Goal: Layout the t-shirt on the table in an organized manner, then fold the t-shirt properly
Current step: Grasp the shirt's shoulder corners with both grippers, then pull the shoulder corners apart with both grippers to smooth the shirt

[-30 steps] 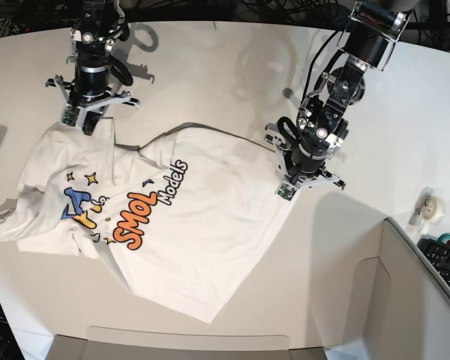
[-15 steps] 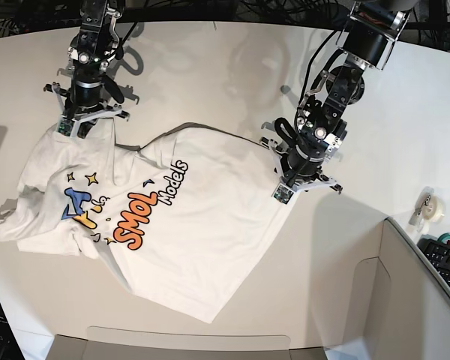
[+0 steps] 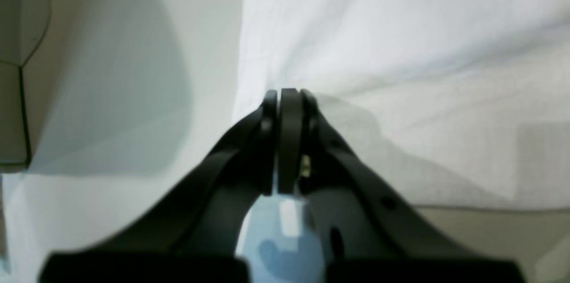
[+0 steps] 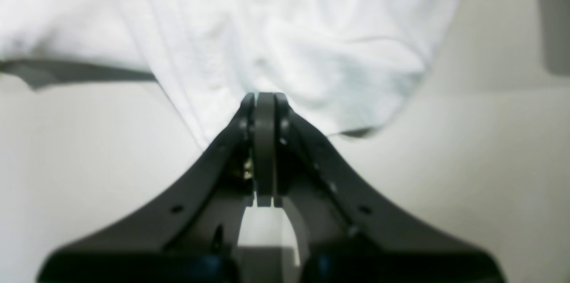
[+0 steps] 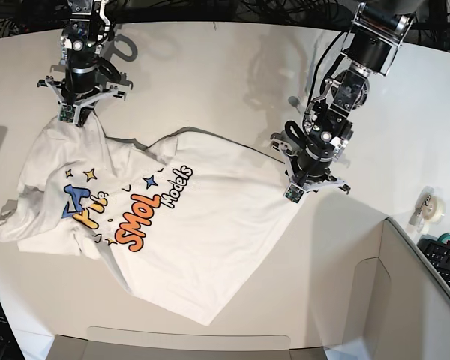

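With the left gripper (image 5: pixel 293 196) and right gripper (image 5: pixel 70 118) each clamped on an edge of the t-shirt (image 5: pixel 146 225), which lies crumpled on the table (image 5: pixel 210 67) — draw apart evenly, low, w/o jerking — keep tension equal.

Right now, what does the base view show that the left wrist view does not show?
Only the base view shows the whole t-shirt with its printed letters, both arms, the right gripper pinching a far corner of the cloth, and a tape roll near a keyboard.

Only the left wrist view shows, close up, that the fingers of the left gripper are pressed together on the white cloth edge.

Both show the shirt, the table and the left gripper.
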Robot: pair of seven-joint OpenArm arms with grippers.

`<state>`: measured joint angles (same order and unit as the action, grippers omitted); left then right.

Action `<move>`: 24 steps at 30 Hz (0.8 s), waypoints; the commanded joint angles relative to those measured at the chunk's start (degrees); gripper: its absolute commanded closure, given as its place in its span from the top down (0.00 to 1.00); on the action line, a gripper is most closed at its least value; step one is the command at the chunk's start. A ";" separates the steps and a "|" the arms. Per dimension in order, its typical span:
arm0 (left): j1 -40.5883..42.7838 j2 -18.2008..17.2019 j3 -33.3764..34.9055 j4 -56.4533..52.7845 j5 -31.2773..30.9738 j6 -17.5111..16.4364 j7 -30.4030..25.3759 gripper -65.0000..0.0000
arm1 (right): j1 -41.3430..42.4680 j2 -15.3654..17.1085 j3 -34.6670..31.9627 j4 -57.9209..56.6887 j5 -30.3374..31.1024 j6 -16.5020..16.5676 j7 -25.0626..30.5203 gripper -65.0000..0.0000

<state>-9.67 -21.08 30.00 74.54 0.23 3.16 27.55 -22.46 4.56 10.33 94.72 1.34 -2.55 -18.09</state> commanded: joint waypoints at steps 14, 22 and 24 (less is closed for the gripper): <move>1.10 -5.16 -0.15 -0.74 0.17 10.86 4.58 0.00 | -16.09 10.78 0.09 4.32 -0.07 -0.05 -4.29 0.00; 3.83 -5.25 -0.15 -0.48 0.17 10.95 4.93 0.00 | -21.72 17.64 0.71 10.29 -0.07 -0.05 -4.29 0.00; 4.79 -5.25 -0.15 -0.30 0.17 10.95 6.87 0.00 | -22.95 18.78 0.71 11.88 -0.07 -0.05 -4.29 0.00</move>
<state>-5.56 -25.87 29.89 74.56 2.66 15.94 29.56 -44.88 22.63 10.61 105.34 1.56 -2.31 -23.53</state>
